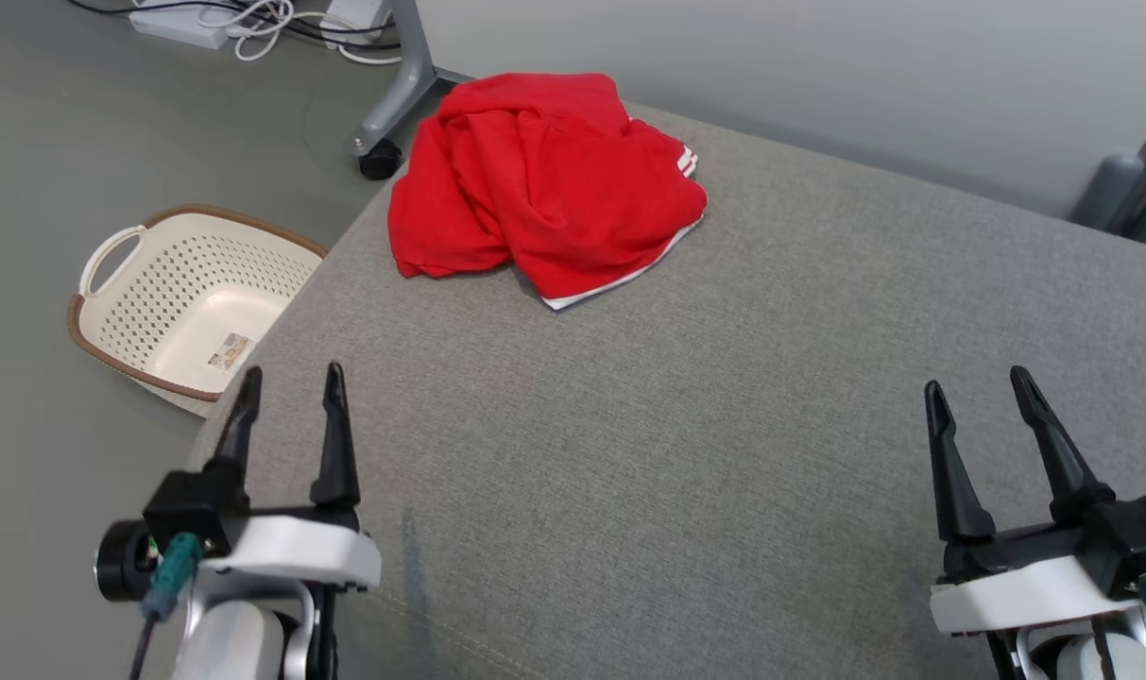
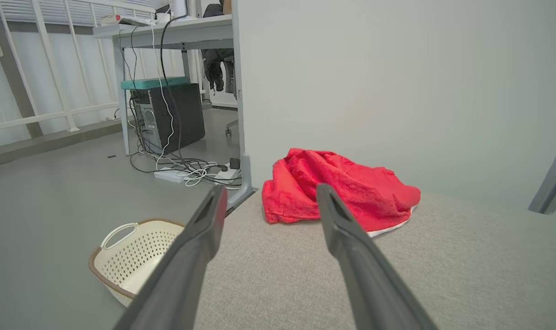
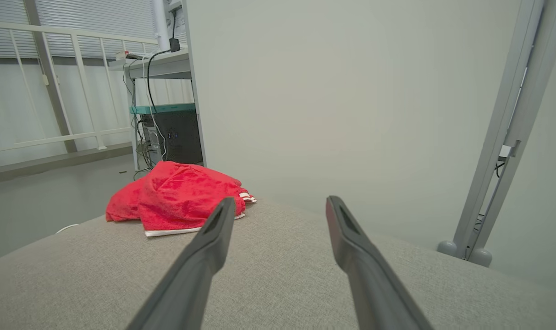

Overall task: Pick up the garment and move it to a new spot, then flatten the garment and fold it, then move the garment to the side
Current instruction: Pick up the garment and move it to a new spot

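A red garment [image 1: 544, 179] with white trim lies crumpled at the far left corner of the grey cushioned surface [image 1: 724, 425]. My left gripper [image 1: 289, 382] hovers at the near left edge, open and holding nothing. At the near right, my right gripper [image 1: 979, 385] is open too, with nothing between its fingers. Both are well short of the cloth. In the left wrist view the garment [image 2: 351, 192] lies ahead, past the left gripper [image 2: 269, 193]. From the right wrist the garment [image 3: 177, 197] sits ahead and to the left of the right gripper [image 3: 280, 204].
A cream perforated laundry basket [image 1: 190, 302] with a brown rim stands on the floor left of the surface. A grey desk leg with a caster [image 1: 381, 156] and cables [image 1: 251, 24] are behind it. A pale wall [image 1: 818, 66] runs along the far edge.
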### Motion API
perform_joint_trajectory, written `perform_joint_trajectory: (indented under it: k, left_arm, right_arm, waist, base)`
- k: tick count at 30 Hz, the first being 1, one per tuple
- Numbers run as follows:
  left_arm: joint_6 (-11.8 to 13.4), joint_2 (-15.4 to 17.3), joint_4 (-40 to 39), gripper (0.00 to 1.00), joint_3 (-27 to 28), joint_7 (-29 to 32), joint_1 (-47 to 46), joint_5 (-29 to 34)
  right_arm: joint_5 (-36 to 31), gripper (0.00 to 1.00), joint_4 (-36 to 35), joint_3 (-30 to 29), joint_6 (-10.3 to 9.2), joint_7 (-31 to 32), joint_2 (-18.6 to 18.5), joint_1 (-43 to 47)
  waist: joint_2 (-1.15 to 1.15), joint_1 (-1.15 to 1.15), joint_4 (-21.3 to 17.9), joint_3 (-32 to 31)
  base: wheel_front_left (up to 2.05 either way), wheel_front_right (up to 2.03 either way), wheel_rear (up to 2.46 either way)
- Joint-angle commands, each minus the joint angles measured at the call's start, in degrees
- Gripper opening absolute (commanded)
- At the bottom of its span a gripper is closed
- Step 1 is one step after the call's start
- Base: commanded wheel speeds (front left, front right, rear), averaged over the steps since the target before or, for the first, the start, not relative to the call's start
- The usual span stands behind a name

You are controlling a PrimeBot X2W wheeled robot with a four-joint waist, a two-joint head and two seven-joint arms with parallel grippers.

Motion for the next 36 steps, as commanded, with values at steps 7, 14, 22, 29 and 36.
perform_joint_trajectory:
  k: [7,14,22,29,36]
  left_arm:
    - [-3.93,3.72,5.96,1.0,3.93,0.02,-16.29,0.52]
    - [-6.14,9.54,18.22,1.0,6.25,10.43,-34.0,-2.09]
    - [-5.93,13.2,30.72,1.0,6.9,21.97,-43.53,-3.55]
    - [-3.75,15.63,37.98,1.0,6.96,25.57,-46.74,-3.18]
    - [-2.17,15.84,42.04,0.0,6.67,25.39,-47.72,-3.14]
  right_arm:
    - [-2.44,1.0,-2.58,-0.59,-0.01,-0.3,-0.47,-5.18]
    - [-3.32,1.0,-3.04,0.58,-0.01,-0.3,-0.47,-8.83]
    - [-2.57,1.0,-2.93,1.28,-0.01,-0.3,-0.43,-10.68]
    - [-2.48,1.0,-3.0,0.84,-0.01,-0.3,-0.41,-11.29]
    - [-2.09,1.0,-2.7,0.9,-0.01,-0.3,-0.41,-11.21]
  waist:
    - [0.0,0.0,-7.96,10.18]
    - [0.0,0.0,-14.47,16.53]
    - [0.0,0.0,-20.76,19.89]
    - [0.0,0.0,-24.2,22.32]
    - [0.0,0.0,-24.66,22.1]
  base:
    - [0.0,0.0,0.0]
    - [0.0,0.0,0.0]
    - [0.0,0.0,0.0]
    - [0.0,0.0,0.0]
    - [0.0,0.0,0.0]
